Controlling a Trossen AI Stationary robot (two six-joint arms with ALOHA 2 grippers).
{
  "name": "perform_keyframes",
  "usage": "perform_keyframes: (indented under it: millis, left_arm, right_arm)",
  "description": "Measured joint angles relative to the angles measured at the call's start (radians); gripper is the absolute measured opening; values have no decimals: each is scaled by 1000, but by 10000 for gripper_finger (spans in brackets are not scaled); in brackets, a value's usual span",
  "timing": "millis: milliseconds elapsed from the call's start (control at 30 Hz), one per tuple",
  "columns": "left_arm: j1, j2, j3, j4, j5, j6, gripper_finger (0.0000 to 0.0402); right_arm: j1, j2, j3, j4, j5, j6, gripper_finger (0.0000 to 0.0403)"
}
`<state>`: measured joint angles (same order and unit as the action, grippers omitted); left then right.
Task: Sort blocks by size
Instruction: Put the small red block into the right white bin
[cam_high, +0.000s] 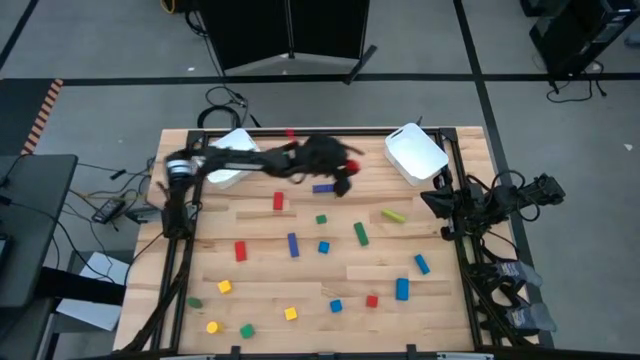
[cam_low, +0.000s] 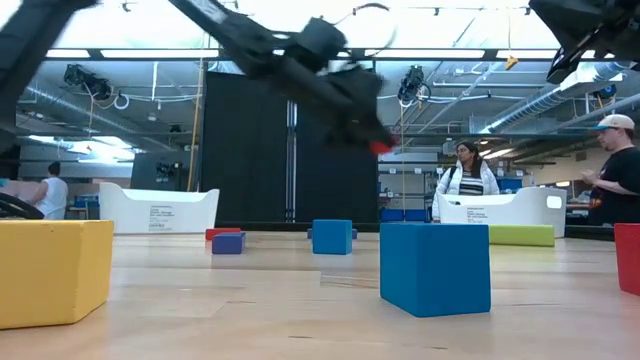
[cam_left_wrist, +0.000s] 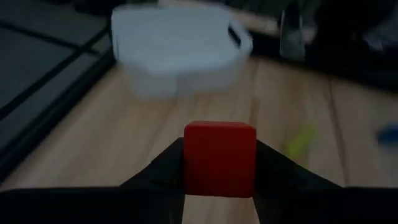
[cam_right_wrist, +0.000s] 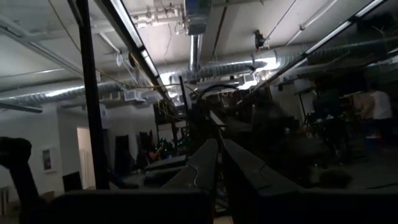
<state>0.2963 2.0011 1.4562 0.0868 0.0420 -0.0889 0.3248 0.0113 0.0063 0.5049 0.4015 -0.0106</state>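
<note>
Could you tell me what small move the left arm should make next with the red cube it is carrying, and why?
Probably keep carrying toward the right-hand white bin before letting go. The left claw is shut on the red cube, held in the air above the table, and the wrist view shows that bin ahead, not yet beneath it. The right claw waits parked at the table's right edge.
</note>
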Motion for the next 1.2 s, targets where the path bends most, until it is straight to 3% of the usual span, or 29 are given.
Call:
perform_keyframes:
  millis: [300, 633, 933, 1200]
  left_arm:
    - [5, 370, 516, -36, 23, -27, 140]
    - [33, 639, 889, -78, 20, -80, 140]
    - [77, 658, 883, -11, -27, -107, 140]
    - [103, 669, 894, 52, -5, -169, 140]
  right_arm:
    - [0, 0, 0, 3, -10, 4, 35]
    - [1, 0, 0, 6, -11, 2, 35]
    - [1, 0, 0, 11, -11, -11, 35]
    - [1, 0, 0, 11, -11, -18, 35]
